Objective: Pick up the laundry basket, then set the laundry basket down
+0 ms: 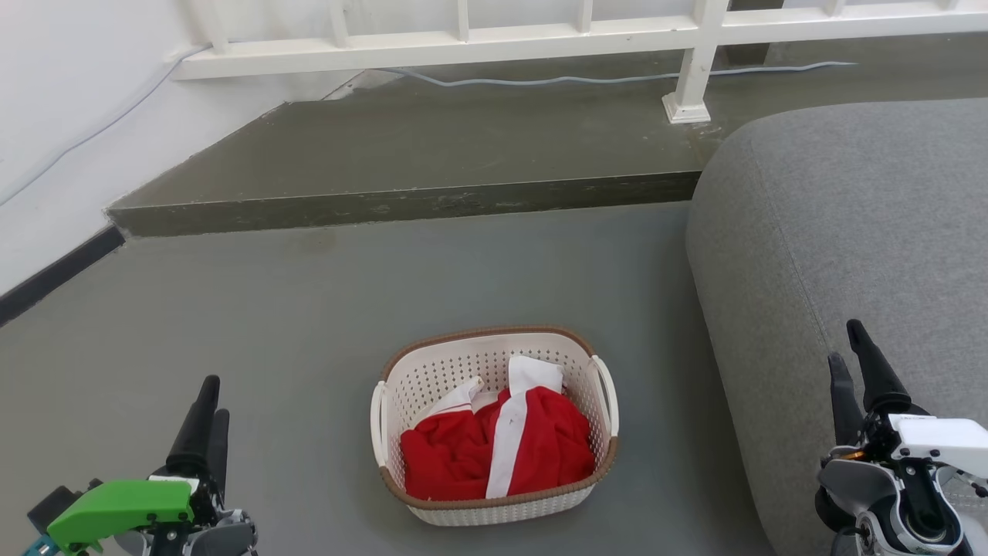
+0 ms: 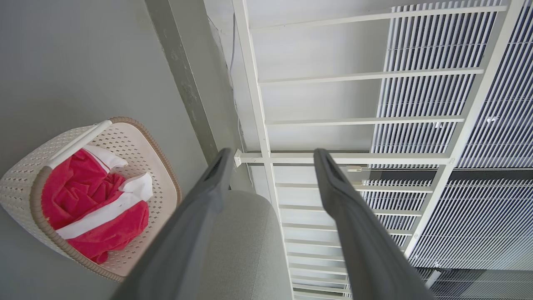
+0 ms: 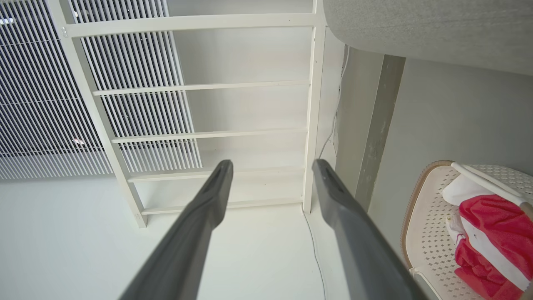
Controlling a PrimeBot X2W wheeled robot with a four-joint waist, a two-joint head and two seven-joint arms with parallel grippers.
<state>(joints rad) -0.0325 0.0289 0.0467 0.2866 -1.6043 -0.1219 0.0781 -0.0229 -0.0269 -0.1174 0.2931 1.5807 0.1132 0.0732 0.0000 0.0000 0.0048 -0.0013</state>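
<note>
The laundry basket (image 1: 455, 371) stands on the grey floor (image 1: 309, 324) just beside a grey sofa (image 1: 849, 232), and a crumpled red and white garment (image 1: 502, 448) lies inside it. The basket is between the left gripper (image 1: 214, 398) and the right gripper (image 1: 844, 342), well apart from both. Each gripper has its two fingers spread apart.

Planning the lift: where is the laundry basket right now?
In the head view, the laundry basket sits on the grey floor at lower centre, just left of the grey sofa.

Cream perforated laundry basket (image 1: 494, 502) upright on floor, holding red-white clothes.
</note>
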